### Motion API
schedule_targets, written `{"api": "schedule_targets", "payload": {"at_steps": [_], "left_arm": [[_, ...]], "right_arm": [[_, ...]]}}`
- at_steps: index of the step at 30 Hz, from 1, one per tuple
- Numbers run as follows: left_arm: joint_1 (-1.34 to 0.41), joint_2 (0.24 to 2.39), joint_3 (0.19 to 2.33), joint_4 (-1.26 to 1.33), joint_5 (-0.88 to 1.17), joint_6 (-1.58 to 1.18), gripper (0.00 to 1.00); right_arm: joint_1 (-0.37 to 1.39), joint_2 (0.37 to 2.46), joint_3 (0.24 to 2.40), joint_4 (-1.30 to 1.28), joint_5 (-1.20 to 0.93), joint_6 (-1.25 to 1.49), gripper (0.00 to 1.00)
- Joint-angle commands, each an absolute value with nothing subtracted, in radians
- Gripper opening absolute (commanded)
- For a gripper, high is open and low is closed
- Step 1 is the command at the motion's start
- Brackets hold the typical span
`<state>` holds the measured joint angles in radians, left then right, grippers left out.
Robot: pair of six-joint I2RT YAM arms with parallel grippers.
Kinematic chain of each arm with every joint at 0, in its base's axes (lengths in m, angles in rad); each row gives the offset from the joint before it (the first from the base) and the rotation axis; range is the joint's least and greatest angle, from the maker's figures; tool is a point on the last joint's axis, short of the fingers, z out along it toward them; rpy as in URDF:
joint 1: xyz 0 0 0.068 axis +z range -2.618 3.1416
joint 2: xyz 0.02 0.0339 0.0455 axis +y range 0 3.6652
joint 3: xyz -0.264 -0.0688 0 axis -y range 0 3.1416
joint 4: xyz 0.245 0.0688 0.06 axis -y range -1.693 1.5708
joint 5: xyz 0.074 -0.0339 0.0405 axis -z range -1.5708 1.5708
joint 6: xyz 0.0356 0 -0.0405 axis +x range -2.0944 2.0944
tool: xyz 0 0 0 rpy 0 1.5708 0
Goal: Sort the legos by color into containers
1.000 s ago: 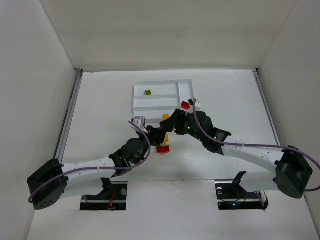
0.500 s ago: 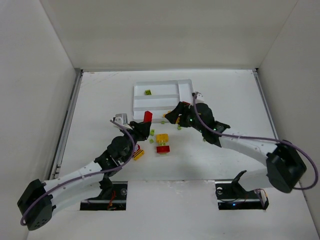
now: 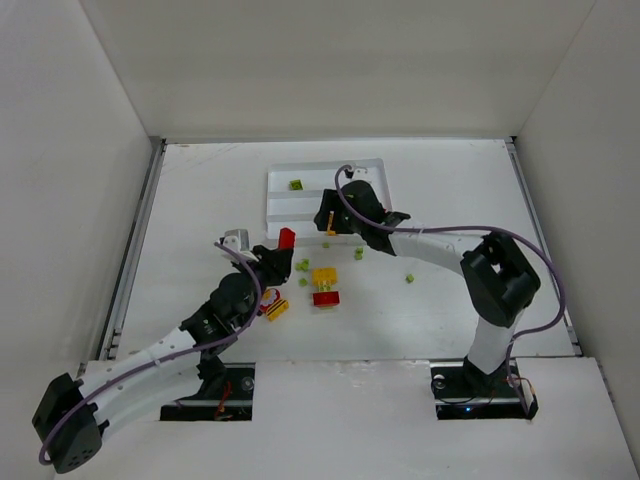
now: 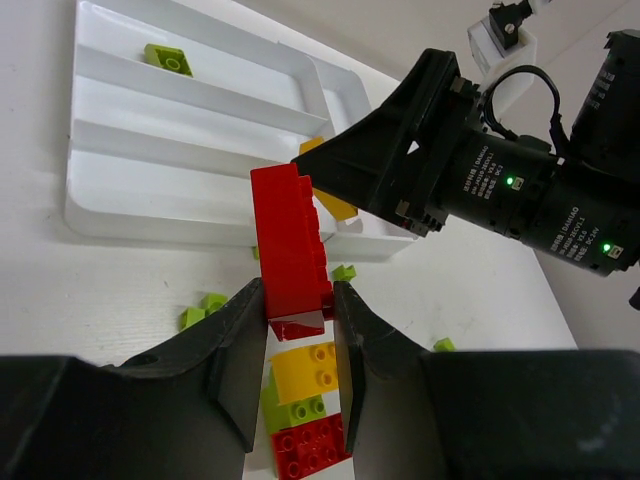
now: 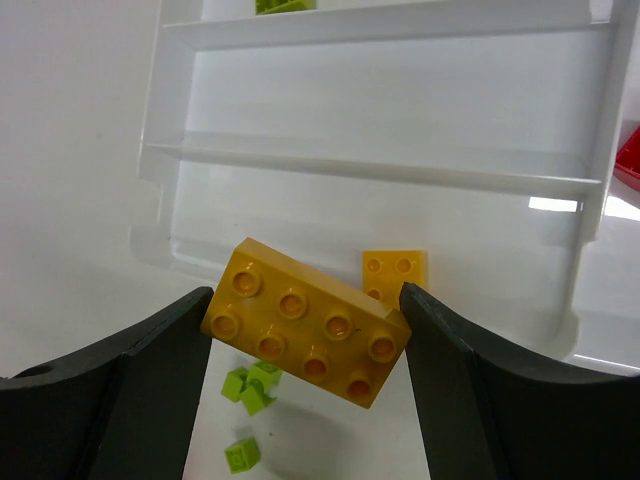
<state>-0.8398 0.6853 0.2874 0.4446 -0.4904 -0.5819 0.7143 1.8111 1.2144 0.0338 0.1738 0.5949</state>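
My left gripper [image 3: 283,246] is shut on a red brick [image 3: 287,237] and holds it upright above the table, in front of the white tray's near left corner. In the left wrist view the red brick [image 4: 290,240] sits between the fingers [image 4: 235,350]. My right gripper [image 3: 330,224] is shut on a yellow-orange brick [image 5: 305,334] held tilted over the tray's near edge [image 5: 300,255]. A small yellow brick [image 5: 393,275] lies in the near slot. A lime green brick [image 3: 296,184] lies in the far slot. A red piece [image 5: 630,160] shows in the crosswise slot.
A clump of yellow, green and red bricks [image 3: 325,286] lies on the table below the tray, under my left fingers in the wrist view [image 4: 305,400]. A yellow and red piece [image 3: 275,308] lies left of it. Small green bits [image 3: 302,265] [image 3: 408,277] are scattered nearby.
Both grippers have moved away from the clump. The left drew back to the left with the red brick. The right moved down and forward to the tray's near edge with the yellow brick.
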Motion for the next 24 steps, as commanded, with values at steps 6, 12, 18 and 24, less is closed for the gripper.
{"api": "schedule_targets", "payload": {"at_steps": [6, 12, 18, 24], "left_arm": [[-0.785, 0.693, 0.354, 0.364, -0.497, -0.594, 0.18], [-0.674, 0.779, 0.437, 0.344, -0.447, -0.584, 0.19], [-0.575, 0.845, 0.48, 0.345, -0.381, -0.612, 0.19], [-0.532, 0.877, 0.517, 0.334, -0.336, -0.617, 0.19]], "right_arm": [[0.731, 1.879, 1.336, -0.054, 0.207, 0.542, 0.63], [0.763, 1.948, 1.422, -0.089, 0.206, 0.505, 0.64], [0.778, 2.009, 1.482, -0.101, 0.207, 0.491, 0.65], [0.777, 2.066, 1.555, -0.109, 0.219, 0.482, 0.66]]}}
